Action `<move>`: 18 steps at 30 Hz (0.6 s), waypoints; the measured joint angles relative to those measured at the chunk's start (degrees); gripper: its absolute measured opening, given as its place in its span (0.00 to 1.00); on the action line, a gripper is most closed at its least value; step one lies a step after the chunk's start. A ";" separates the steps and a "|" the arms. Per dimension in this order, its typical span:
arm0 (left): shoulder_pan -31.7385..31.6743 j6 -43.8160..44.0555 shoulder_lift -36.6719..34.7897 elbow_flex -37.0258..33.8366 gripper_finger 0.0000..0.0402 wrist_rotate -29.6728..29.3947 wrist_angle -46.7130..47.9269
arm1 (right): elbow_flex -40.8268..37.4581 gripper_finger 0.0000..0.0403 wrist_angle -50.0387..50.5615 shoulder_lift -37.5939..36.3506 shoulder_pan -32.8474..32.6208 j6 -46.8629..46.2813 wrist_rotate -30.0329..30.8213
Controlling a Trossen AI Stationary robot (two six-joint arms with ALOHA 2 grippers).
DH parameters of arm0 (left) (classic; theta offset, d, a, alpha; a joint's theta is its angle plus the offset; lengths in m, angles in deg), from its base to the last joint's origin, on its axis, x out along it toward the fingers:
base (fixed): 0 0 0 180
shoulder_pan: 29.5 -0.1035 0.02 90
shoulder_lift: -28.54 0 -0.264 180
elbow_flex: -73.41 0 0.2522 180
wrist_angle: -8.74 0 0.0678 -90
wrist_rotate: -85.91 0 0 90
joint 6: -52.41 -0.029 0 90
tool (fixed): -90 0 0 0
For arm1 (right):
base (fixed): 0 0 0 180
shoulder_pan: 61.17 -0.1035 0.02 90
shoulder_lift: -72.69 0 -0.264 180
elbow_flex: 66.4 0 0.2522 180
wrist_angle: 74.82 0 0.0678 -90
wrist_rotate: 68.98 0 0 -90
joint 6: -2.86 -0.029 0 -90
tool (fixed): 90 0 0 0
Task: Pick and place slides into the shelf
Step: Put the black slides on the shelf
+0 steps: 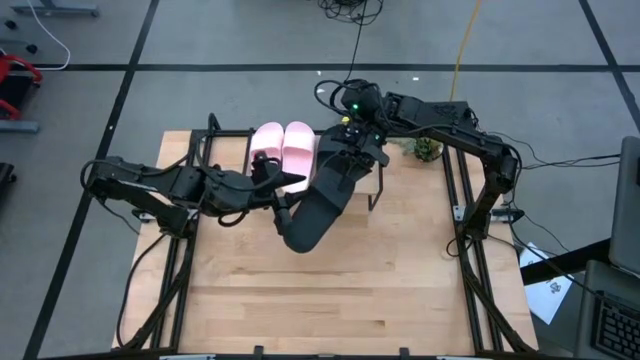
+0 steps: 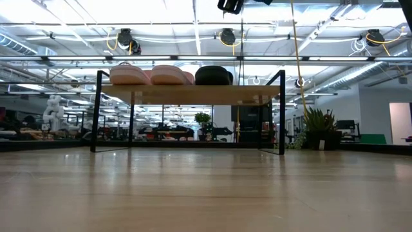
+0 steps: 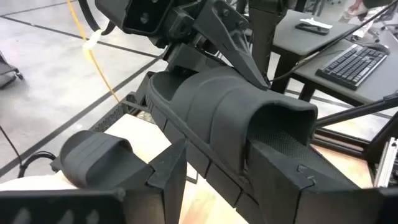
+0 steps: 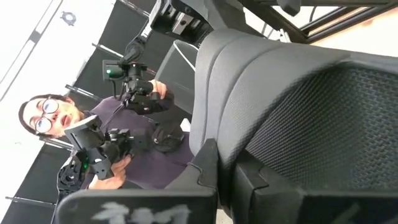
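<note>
At the left of the high view the left arm reaches in toward the frame's centre, and the left gripper (image 1: 283,196) has its jaws part open at one end of a black slide (image 1: 322,200) that hangs lifted above the desk (image 1: 330,300). In the left wrist view that slide (image 3: 230,118) fills the middle, its wide ribbed strap arched between the dark fingers (image 3: 168,180). Just right of centre, the right gripper (image 1: 352,152) comes in from the upper right and holds the slide's other end, its jaws shut tight on the edge; the right wrist view shows the textured footbed (image 4: 323,118) pressed close against that gripper's fingers (image 4: 208,168). Beside the slide, toward the upper middle of the high view, the pale pink pair (image 1: 283,146) sits side by side on the shelf (image 1: 230,150). In the low view the shelf (image 2: 193,94) stands across the centre with the pink pair (image 2: 151,75) at its left and a second black slide (image 2: 213,75) just beside them to the right. A person (image 4: 93,137) holding a device shows at the left of the right wrist view, beyond the desk.
</note>
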 joint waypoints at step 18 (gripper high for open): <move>-3.77 -0.05 2.67 0.04 0.41 3.68 -2.53 | 0.02 0.00 -6.89 0.00 -2.49 -6.38 -0.59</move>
